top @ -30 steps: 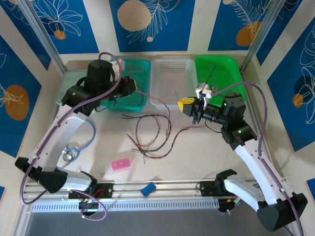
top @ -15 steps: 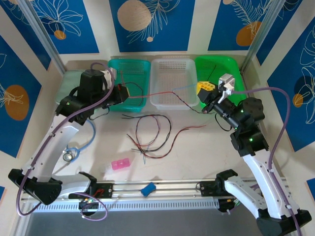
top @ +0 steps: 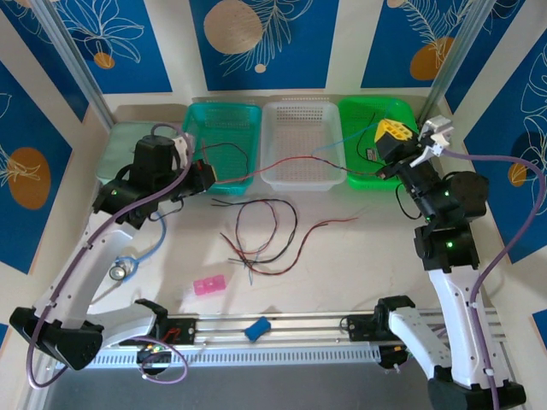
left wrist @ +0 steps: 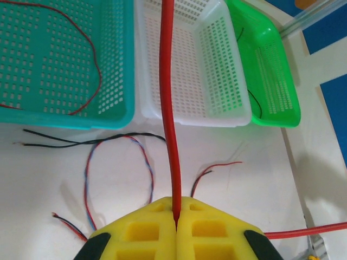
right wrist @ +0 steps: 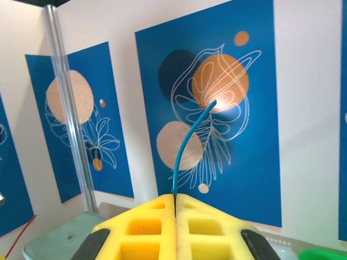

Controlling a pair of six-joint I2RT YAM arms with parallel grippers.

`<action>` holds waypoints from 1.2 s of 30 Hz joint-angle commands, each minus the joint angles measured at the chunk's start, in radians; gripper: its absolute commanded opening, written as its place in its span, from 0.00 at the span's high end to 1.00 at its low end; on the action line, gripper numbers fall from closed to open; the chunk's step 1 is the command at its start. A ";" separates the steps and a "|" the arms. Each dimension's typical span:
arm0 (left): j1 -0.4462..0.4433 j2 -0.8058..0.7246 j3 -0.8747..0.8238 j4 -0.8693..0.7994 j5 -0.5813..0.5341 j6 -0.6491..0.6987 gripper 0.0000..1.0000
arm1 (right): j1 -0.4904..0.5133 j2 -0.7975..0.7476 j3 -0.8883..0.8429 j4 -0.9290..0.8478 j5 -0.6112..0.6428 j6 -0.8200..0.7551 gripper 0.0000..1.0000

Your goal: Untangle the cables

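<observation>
The step in hand looks like pulling apart a red and a blue wire that are twisted together. The left gripper (top: pixel 207 173) is clenched on a red wire (top: pixel 256 167). In its wrist view the yellow pads (left wrist: pixel 146 233) meet with that wire pinched in the seam, and it runs straight away over the white basket (left wrist: pixel 195 120). The right gripper (top: pixel 391 137), raised over the green basket (top: pixel 359 106), is clenched on a blue wire (top: pixel 342 143), whose free end curls up out of the pads (right wrist: pixel 146 233). From above, red and blue meet at a fork over the white basket, and their still twisted part runs off to the right. The rest of the cables (top: pixel 261 231) lie in loose loops on the table (top: pixel 359 256), just in front of the 3 baskets and seemingly apart from the held wires. A thin red-black wire (top: pixel 229 150) lies in the teal basket (top: pixel 224 108). The next move probably calls for gentle, even tension, checking that nothing in the pile is dragged along. The freed strands should then be set down well away from the loops.
</observation>
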 commanded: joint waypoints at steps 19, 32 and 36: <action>0.321 -0.119 -0.101 -0.153 0.141 0.136 1.00 | -0.268 0.032 0.123 0.117 -0.020 0.163 1.00; 0.491 -0.136 -0.126 -0.182 0.244 0.187 1.00 | -0.399 0.066 0.171 0.159 -0.041 0.239 1.00; 0.539 -0.139 -0.124 -0.202 0.266 0.216 1.00 | -0.432 0.073 0.184 0.165 -0.039 0.245 1.00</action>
